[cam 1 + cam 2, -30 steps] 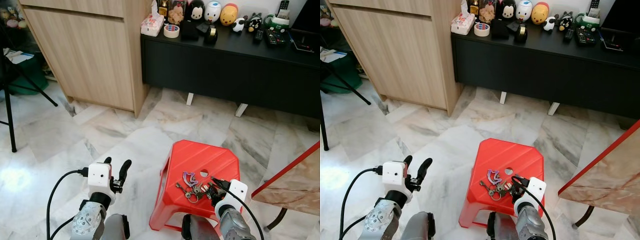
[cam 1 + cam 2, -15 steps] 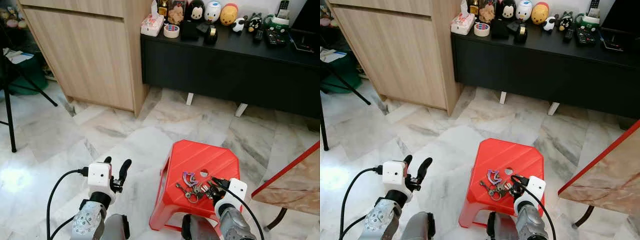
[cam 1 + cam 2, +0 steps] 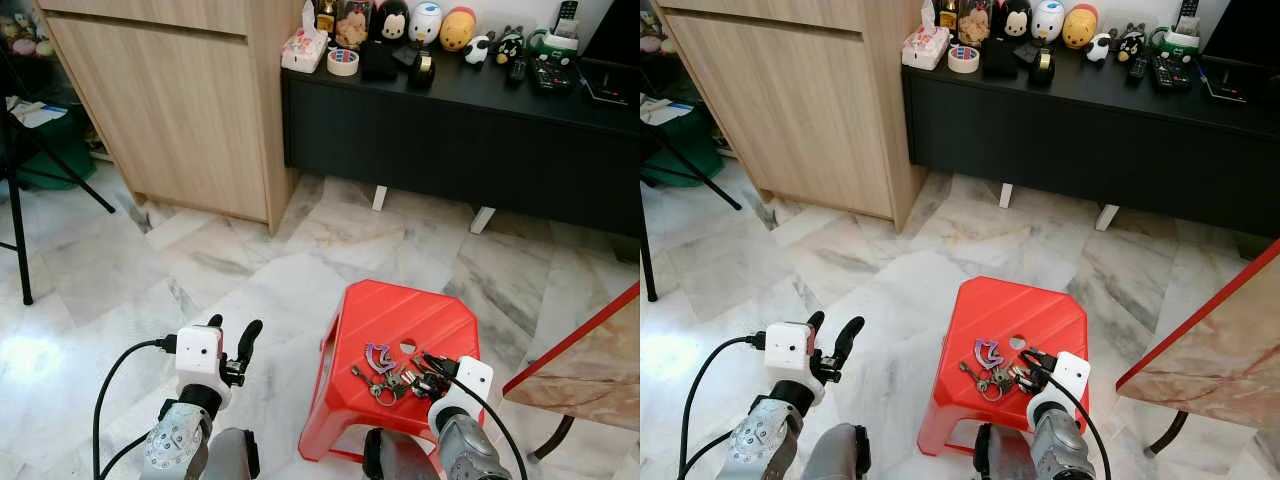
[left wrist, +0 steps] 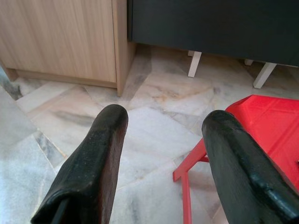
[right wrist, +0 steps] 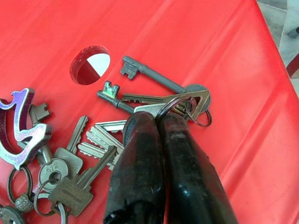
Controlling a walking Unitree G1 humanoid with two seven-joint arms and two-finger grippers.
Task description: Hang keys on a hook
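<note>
A bunch of keys (image 3: 385, 378) with a purple carabiner-shaped fob (image 5: 18, 123) lies on top of a red plastic stool (image 3: 400, 310). My right gripper (image 3: 425, 372) rests low on the stool at the right end of the bunch. In the right wrist view its fingers (image 5: 140, 154) are pressed together, with the tips at the key ring (image 5: 174, 100) among the keys. My left gripper (image 3: 232, 330) is open and empty above the marble floor, left of the stool; the left wrist view looks between its fingers (image 4: 107, 140) at the floor and the stool's corner.
A light wood cabinet (image 3: 170, 100) stands at the back left. A black sideboard (image 3: 450, 130) with toys and remotes runs along the back. A red-edged table (image 3: 590, 370) juts in at the right. A black stand's legs (image 3: 20, 230) are at the far left.
</note>
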